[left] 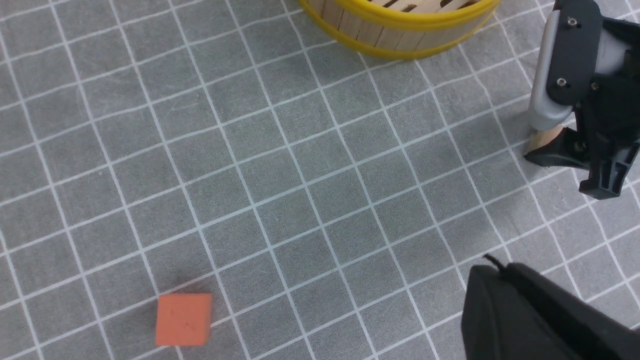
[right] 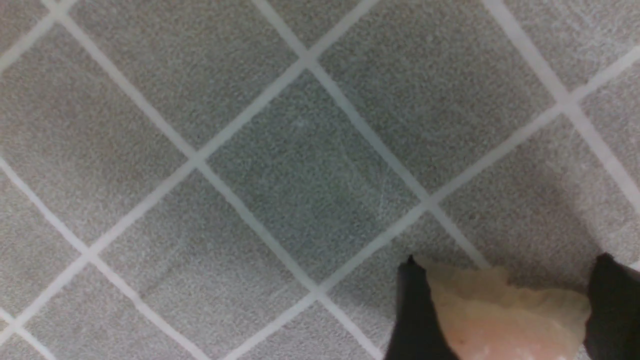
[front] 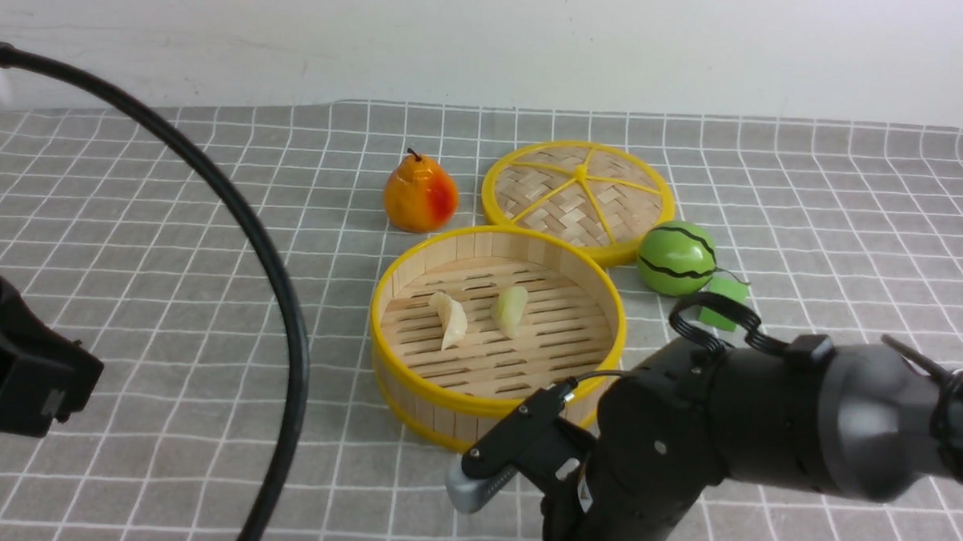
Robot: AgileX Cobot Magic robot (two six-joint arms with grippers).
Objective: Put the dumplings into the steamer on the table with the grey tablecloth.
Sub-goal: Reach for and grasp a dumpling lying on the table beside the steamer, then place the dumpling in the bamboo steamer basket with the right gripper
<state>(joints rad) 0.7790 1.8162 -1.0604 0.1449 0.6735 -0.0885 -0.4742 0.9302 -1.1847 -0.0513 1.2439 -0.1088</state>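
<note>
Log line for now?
steamer: cream dumpling, greenish dumpling inside | right fingers: closing on pinkish dumpling, on cloth | left fingers: shut

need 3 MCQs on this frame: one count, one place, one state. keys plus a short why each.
1. How many dumplings lie in the steamer?
A) one
B) two
C) three

2. Where is the pinkish dumpling?
A) in the steamer
B) beside the pear
C) on the grey tablecloth, between the right gripper fingers

3. How is the steamer's lid placed?
A) lying flat on the cloth behind the steamer
B) closed on the steamer
C) standing on edge

Key:
1 B: a cream dumpling and a greenish one rest on its slats.
2 C: the right wrist view shows it on the cloth with a black finger on either side.
3 A: the front view shows it flat, with the steamer open.
</note>
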